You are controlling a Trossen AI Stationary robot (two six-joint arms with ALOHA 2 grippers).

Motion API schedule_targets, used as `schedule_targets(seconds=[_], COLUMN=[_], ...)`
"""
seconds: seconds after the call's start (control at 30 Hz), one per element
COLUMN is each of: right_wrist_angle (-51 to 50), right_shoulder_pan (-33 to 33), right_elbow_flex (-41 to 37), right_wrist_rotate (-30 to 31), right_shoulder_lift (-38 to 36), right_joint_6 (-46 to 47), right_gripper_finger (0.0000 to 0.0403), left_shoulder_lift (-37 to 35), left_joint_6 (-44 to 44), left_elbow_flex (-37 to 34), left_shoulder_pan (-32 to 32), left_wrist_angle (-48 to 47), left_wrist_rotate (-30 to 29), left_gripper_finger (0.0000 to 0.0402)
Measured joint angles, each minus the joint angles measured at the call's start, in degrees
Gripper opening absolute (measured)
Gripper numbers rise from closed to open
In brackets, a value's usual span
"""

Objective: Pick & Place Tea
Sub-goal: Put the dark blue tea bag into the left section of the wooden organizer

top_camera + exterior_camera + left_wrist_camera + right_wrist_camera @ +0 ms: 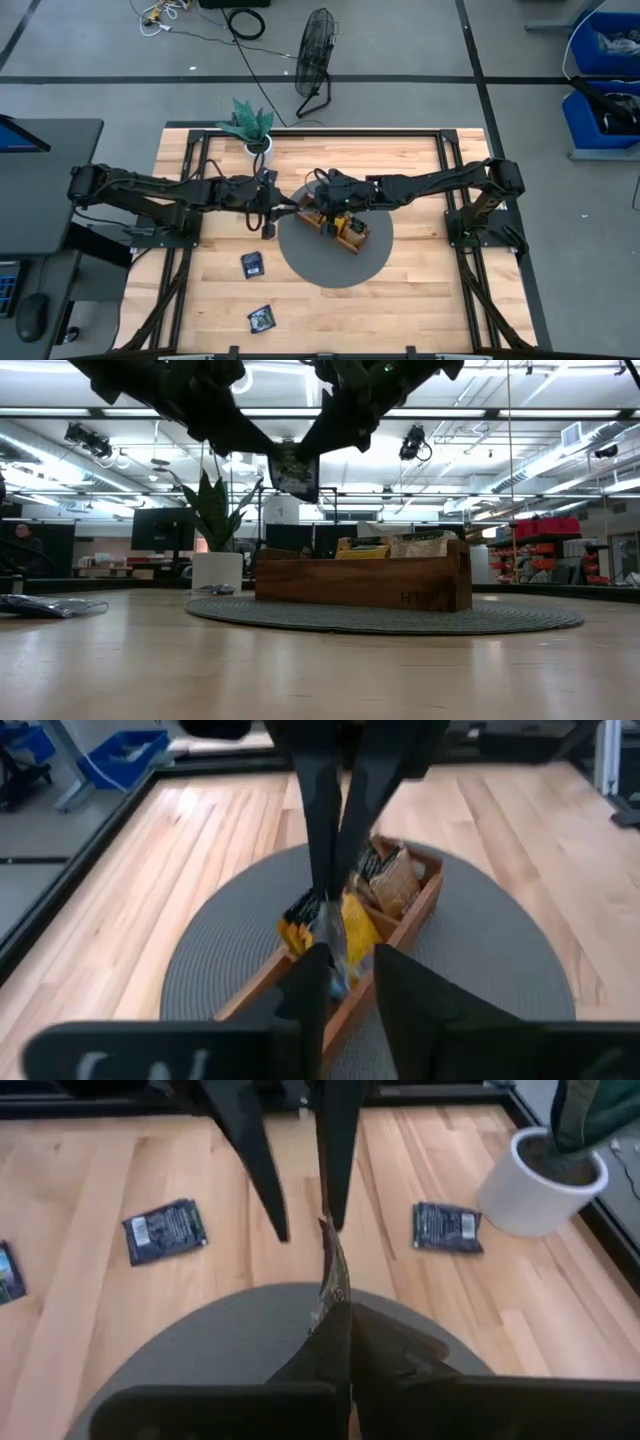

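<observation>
1. Both pincers meet above the left end of the wooden tray (331, 222) in the high view. My left gripper (272, 205) comes in from the left, my right gripper (322, 200) from the right. The tray lies on a round grey mat (372, 262). Two dark sachets (252, 265) (262, 318) lie on bare table (420, 310) near its front-left. A potted plant (250, 125) stands at the back edge.

2. Low view: one dark sachet (295, 470) hangs in the air above the tray (360, 582), pinched between arm tips from above. Yellow and beige sachets (392, 547) stick up from the tray's compartments.

3. Left wrist view: my left fingers (300, 990) stand slightly apart, either side of the hanging sachet (331, 935); I cannot tell if they touch it. Opposite, my right gripper's fingers (322, 820) are pressed together on its upper edge. Below, the tray (415, 905) holds orange-yellow and beige sachets.

4. Right wrist view: my right fingers (375, 1345) are clamped together on the sachet (333, 1270), seen edge-on. My left gripper's fingers (250, 1150) flank it, apart. Three dark sachets (165, 1231) (447, 1226) lie flat on the table; the white pot (540, 1180) is near one.
</observation>
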Motion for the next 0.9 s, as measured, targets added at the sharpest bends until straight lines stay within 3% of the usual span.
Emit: schedule_targets(seconds=[0.23, 0.47, 0.73, 0.9], right_wrist_angle=[0.0, 3.0, 8.8, 12.0], right_shoulder_pan=[0.0, 0.3, 0.5, 0.5], right_elbow_flex=[-3.0, -5.0, -8.6, -9.8], right_wrist_rotate=[4.5, 8.1, 8.7, 13.0], right_shoulder_lift=[0.0, 0.0, -0.5, -1.7], right_joint_6=[3.5, 4.5, 5.0, 5.6], right_gripper_finger=[0.0001, 0.0, 0.0, 0.0], left_shoulder_lift=[-0.1, -0.2, -2.8, -7.6], left_joint_6=[-0.2, 0.6, 0.8, 0.0], left_elbow_flex=[0.0, -0.3, -13.1, -18.3], left_shoulder_pan=[0.0, -0.5, -0.4, -0.4], left_wrist_angle=[-0.8, 5.6, 25.6, 27.1], left_wrist_rotate=[-1.5, -2.0, -1.8, -2.7], left_gripper_finger=[0.0136, 0.0139, 0.0134, 0.0133])
